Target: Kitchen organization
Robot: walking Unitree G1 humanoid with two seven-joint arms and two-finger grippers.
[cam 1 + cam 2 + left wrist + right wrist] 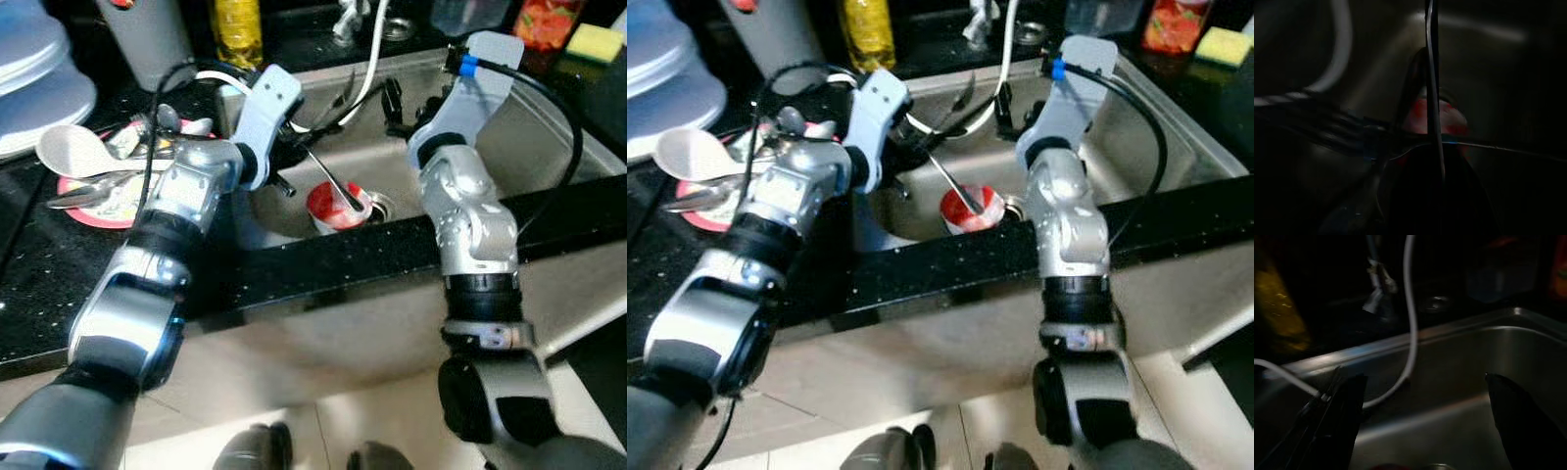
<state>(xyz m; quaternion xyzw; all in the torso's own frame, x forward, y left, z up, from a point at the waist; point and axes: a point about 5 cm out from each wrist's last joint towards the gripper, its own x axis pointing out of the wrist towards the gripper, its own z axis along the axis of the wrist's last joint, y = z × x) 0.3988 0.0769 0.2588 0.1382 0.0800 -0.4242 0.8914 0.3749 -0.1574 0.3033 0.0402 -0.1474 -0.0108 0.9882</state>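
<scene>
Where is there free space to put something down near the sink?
The black counter in front of the red plate is bare, and so is the sink floor right of the red cup. The plate itself is crowded with spoons.

A red-and-white cup sits in the steel-grey sink; black speckled counter, yellow sponge.

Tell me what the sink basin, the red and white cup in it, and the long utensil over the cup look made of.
Sink basin: brushed stainless steel by its look, grey with soft streaked highlights. Red and white cup: probably plastic or glazed ceramic, glossy; too blurred to settle. Long thin utensil, held by the left gripper: likely polished metal, thin and silvery with a bright glint.
</scene>
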